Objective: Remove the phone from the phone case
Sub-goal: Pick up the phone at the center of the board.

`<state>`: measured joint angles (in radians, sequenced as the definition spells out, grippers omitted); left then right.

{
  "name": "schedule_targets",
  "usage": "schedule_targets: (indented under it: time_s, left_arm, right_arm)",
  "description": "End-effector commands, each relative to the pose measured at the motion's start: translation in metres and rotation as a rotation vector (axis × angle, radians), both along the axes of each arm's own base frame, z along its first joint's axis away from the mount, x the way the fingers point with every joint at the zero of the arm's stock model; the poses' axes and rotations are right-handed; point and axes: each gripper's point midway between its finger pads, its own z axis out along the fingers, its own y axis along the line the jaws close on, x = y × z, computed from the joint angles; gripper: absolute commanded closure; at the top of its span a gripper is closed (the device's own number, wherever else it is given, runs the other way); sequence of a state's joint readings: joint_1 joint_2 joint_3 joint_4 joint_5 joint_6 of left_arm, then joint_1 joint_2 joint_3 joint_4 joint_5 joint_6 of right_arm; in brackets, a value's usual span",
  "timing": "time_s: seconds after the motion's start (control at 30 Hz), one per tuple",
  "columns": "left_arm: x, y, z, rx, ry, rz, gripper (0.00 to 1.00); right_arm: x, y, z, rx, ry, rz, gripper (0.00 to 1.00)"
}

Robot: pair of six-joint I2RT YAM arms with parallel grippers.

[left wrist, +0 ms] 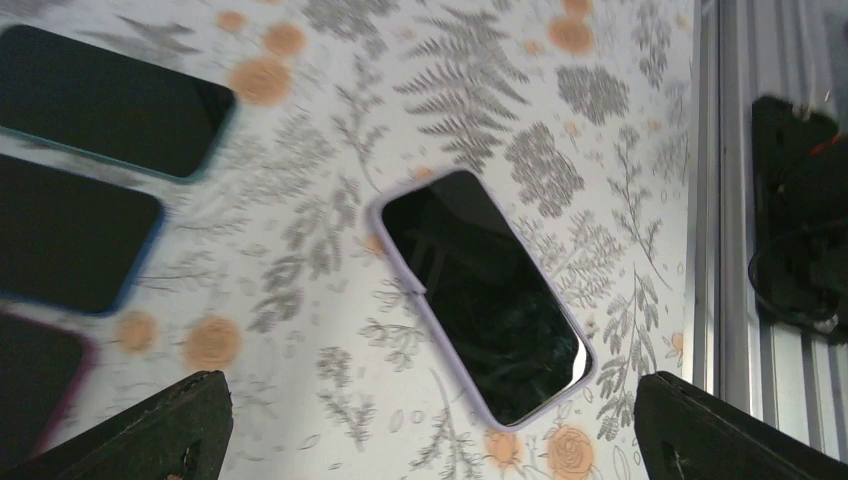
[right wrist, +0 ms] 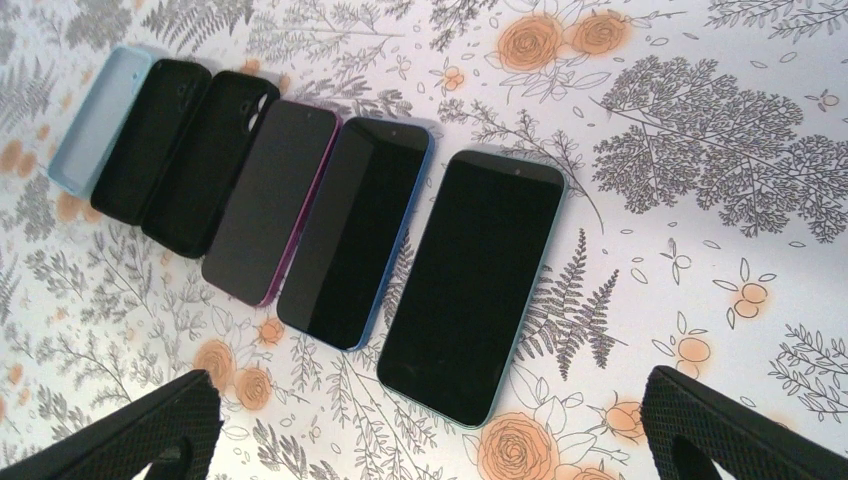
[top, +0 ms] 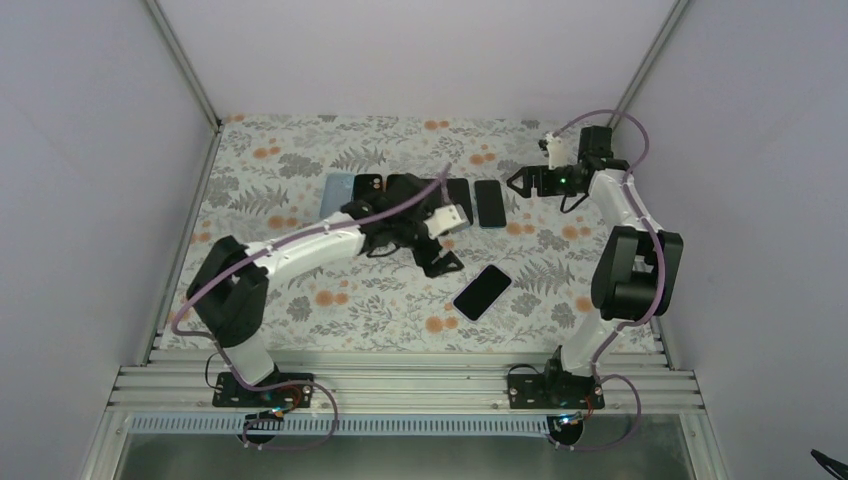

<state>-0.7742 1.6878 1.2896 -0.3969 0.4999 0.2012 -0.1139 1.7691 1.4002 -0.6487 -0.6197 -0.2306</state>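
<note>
Top external: floral tablecloth under cased phone, pale walls around.

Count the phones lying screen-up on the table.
4. Three lie side by side in the far row: the purple-cased phone, the blue-cased phone and the teal-cased phone. The lavender-cased phone lies alone, apart from the row. None seems hidden.

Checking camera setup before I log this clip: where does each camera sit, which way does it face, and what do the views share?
Top external: above and behind the bases, facing down at the floral table; left arm and right arm show.
Left wrist: faces down at the lilac-cased phone; open left fingers at bottom corners.
Right wrist: faces down at the row of phones and cases; open right fingers likewise.
Shared: top also shows that phone and row.
</note>
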Motion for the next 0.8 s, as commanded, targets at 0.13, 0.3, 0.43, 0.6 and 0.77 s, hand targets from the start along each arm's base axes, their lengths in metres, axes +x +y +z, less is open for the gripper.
schedule_targets:
  time_s: [0.13, 0.3, 0.43, 0.6, 0.77]
  left_arm:
    - [-0.041, -0.034, -0.061, 0.16, 0.001, -0.113, 0.0]
    - [-0.052, -0.05, -0.089, 0.232, -0.019, -0.134, 0.0]
    - [-0.059, -0.066, -0.096, 0.26, -0.125, -0.151, 0.0]
    - [-0.067, -0.085, -0.097, 0.272, -0.21, -0.176, 0.0]
    - [-0.082, -0.1, -0.111, 0.312, -0.297, -0.222, 0.0]
  right_arm:
    - [-0.001, -0.004, 0.014, 0.118, -0.003, -0.05, 0.01]
    - [-0.001, -0.007, 0.017, 0.126, -0.013, -0.063, 0.01]
    - [-0.001, -0.009, 0.018, 0.125, -0.014, -0.07, 0.01]
    - [-0.001, -0.011, 0.016, 0.125, -0.012, -0.074, 0.01]
    - [-0.001, -0.011, 0.015, 0.134, -0.006, -0.07, 0.01]
